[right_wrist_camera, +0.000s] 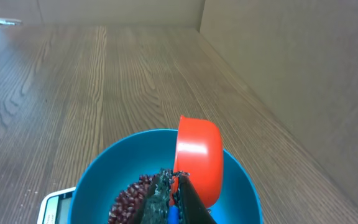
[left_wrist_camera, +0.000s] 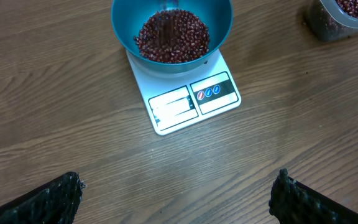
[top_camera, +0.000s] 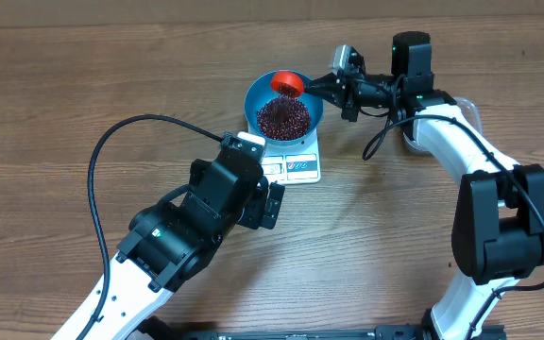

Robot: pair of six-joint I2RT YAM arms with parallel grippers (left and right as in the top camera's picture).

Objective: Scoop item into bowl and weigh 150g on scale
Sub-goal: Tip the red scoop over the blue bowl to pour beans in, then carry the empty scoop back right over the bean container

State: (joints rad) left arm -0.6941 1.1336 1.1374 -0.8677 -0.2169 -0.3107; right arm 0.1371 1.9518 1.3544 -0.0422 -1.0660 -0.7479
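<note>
1. The right pincer clamps an orange scoop, tipped on edge over the blue bowl.
2. Dark red beans lie inside.
3. A white scale corner shows on the wooden worktop.

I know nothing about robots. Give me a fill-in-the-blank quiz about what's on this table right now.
1. The dark red beans lie heaped inside the blue ____.
2. That dish stands on top of the white kitchen ____.
3. The right tool is shut on an orange-red ____, tipped over the beans.
4. The left tool hangs above bare wood with its fingers wide ____.

Missing words: bowl; scale; scoop; open.
</note>
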